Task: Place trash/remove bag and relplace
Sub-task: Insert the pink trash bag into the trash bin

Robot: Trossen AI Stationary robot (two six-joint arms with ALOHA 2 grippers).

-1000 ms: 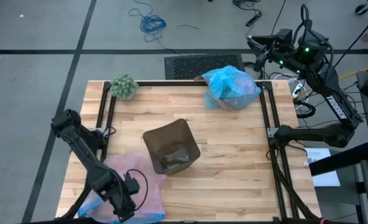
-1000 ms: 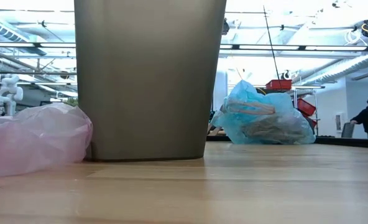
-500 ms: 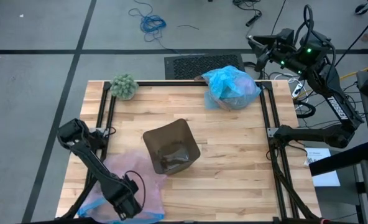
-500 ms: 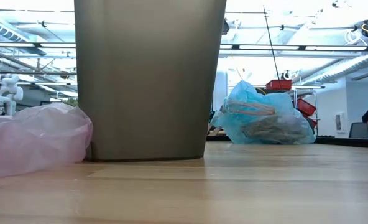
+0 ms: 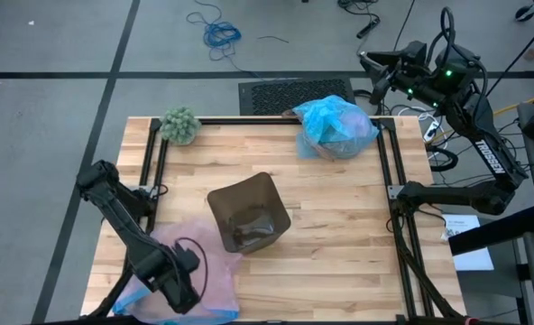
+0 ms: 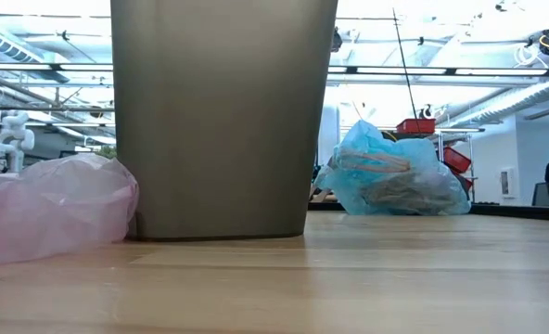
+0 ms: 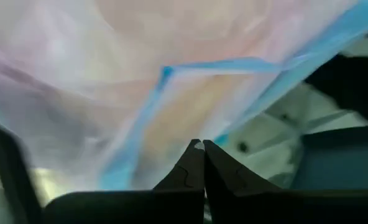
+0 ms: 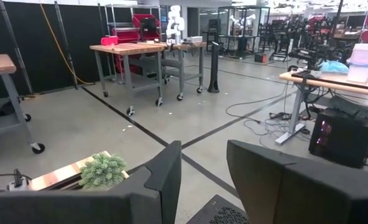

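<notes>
Blue bag (image 5: 336, 126), filled with trash, sat removed at far right of bench (image 5: 339, 235). Bin (image 5: 247, 215) stood unlined, centre. Left gripper (image 5: 182, 287), jaws pressed together on pink bag (image 5: 215, 280), near left. Right gripper (image 5: 371, 63) waited, jaws spread.

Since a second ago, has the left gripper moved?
Yes. In the high view the left gripper has shifted slightly toward the brown bin, over the pink bag, and closed.

My arms are showing black, jointed links with looping black cables; my right arm (image 5: 483, 153) is wearing white lettering and glowing a green light near its wrist.
</notes>
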